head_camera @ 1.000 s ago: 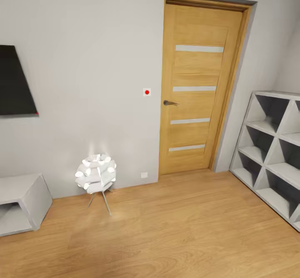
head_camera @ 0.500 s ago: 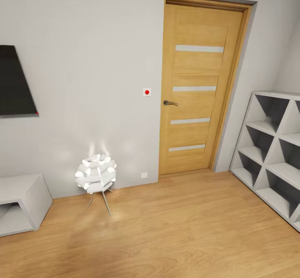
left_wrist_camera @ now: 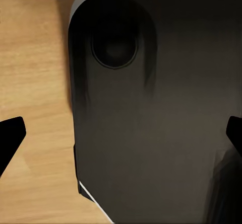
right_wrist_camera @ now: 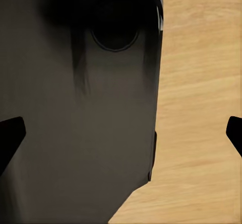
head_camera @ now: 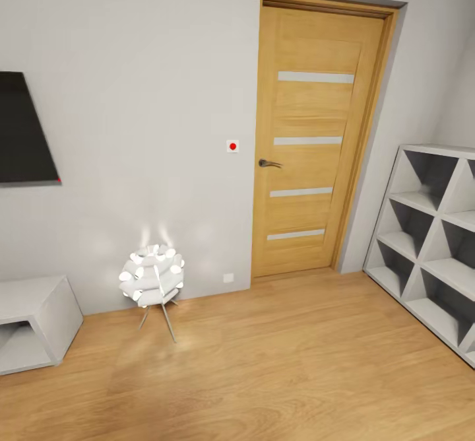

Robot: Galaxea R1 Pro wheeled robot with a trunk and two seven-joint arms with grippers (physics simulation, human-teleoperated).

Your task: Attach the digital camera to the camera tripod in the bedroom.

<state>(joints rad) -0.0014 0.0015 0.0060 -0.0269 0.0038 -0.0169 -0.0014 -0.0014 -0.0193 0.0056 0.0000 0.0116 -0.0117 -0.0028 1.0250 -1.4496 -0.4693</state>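
The digital camera and the camera tripod are out of view. In the left wrist view my left gripper (left_wrist_camera: 121, 138) is open, its black fingertips (left_wrist_camera: 10, 136) far apart at the picture's two edges with nothing between them. It hangs over a dark rounded part of my own body (left_wrist_camera: 151, 83) and the wood floor (left_wrist_camera: 35, 58). My right gripper (right_wrist_camera: 121, 138) is open too, over the same dark body (right_wrist_camera: 75, 108) and floor (right_wrist_camera: 201, 83).
Ahead stands a shut wooden door (head_camera: 310, 137) with a red-dot switch (head_camera: 232, 146) beside it. A white ball lamp (head_camera: 152, 274) on thin legs stands by the wall. A low grey cabinet (head_camera: 33, 322) is at left, a grey cube shelf (head_camera: 429, 230) at right. A dark panel (head_camera: 23, 131) hangs on the wall.
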